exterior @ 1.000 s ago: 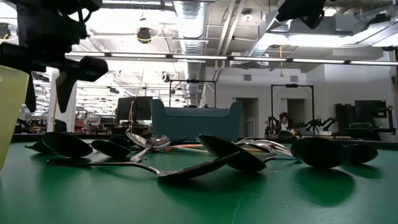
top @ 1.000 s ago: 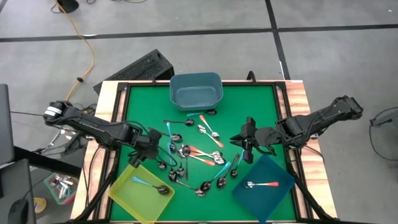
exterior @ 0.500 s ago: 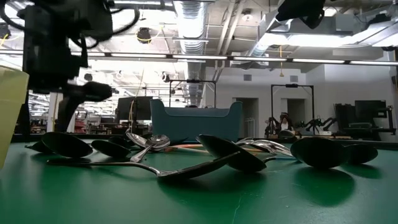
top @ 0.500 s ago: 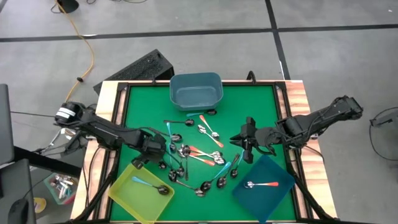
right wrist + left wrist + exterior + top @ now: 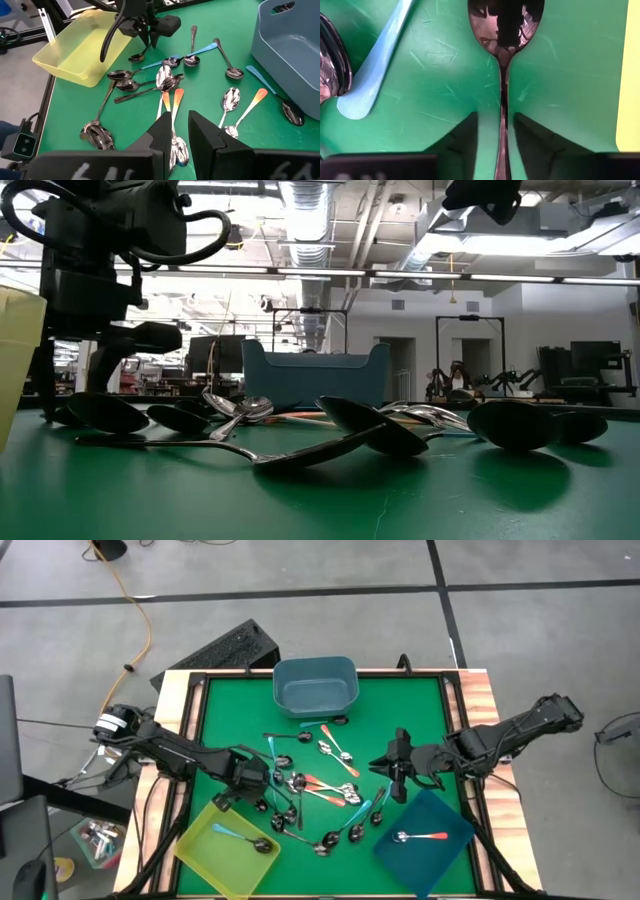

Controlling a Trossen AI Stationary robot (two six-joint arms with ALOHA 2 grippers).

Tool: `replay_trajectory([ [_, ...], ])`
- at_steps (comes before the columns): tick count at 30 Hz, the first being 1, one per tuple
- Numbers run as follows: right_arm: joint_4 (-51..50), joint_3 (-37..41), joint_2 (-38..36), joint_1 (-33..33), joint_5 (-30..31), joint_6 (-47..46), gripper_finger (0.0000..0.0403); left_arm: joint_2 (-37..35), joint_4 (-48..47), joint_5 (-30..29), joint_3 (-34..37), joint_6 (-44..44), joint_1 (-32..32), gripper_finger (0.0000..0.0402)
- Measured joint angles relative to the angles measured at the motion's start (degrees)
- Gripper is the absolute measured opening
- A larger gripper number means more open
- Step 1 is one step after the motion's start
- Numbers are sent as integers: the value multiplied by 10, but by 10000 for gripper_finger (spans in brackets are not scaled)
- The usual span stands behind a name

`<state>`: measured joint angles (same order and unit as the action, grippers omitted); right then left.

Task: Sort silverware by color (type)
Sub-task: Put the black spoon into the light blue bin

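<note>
Straddling: your left pincer [image 5: 501, 145] has a finger on each side of a dark metal spoon [image 5: 504, 60], not visibly clamped yet.
Why there: to pick it up, probably for the grey-blue bin at the back.
Right pincer [image 5: 180, 131]: hovering part-open, empty, above the spoon pile [image 5: 310, 795] mid-mat.
Writing: none readable.

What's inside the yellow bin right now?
The yellow plastic bin holds one light-blue-handled spoon with a shiny metal bowl. Nothing else shows inside; none of it is covered from above.

Grey concrete floor [image 5: 300, 570] w/ dark seams, orange cable [image 5: 143, 625]; ceiling ducts [image 5: 310, 200], bright lights.
</note>
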<state>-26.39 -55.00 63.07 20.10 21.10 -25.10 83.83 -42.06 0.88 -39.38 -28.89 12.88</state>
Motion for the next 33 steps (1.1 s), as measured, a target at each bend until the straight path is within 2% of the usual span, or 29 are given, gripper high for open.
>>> replay_trajectory([
  [5, 0, 0, 0, 0, 0, 0, 74, 0, 3, 0, 0, 3, 0, 10],
  [14, 0, 0, 0, 0, 13, 0, 74, 2, -1, -1, -12, 42, -3, 2],
  [22, 6, 0, 0, 0, 15, 0, 74, -9, -27, 3, -62, 88, -29, 1],
  [28, 23, -1, 0, 0, 19, 2, 74, -76, -35, -18, -105, 129, -62, 0],
  [33, 40, -1, 0, 0, 57, 3, 74, -157, -7, -31, -146, 182, -96, 0],
])
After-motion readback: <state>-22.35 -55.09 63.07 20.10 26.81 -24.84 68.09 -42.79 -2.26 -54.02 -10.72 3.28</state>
